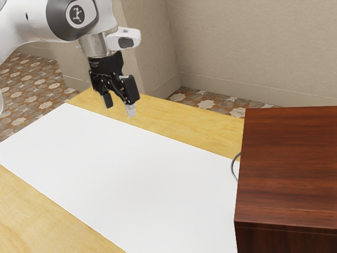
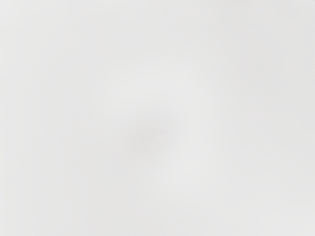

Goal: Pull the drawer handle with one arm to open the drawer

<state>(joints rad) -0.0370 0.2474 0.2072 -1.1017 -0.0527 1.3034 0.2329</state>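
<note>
Drawer handle (image 1: 234,167) sits well apart from my gripper (image 1: 119,107) — its 2 fingers (image 1: 130,109) spread, gripping nothing, above the white sheet (image 1: 131,179).

the arm (image 1: 73,18) is white with grey joint caps. its gripper (image 1: 119,107) is black, and the fingers (image 1: 131,109) end in pale silver-grey tips. the worktop (image 1: 200,124) is light honey-yellow wood with fine grain. the mat (image 1: 121,179) on it is plain white with no pattern, an even off-white in the wrist view. the drawer unit (image 1: 289,163) is dark reddish-brown with streaky grain, and its handle (image 1: 234,167) is grey. the floor (image 1: 31,84) has brown and cream star-patterned tiles. the walls (image 1: 253,37) are beige.
</note>
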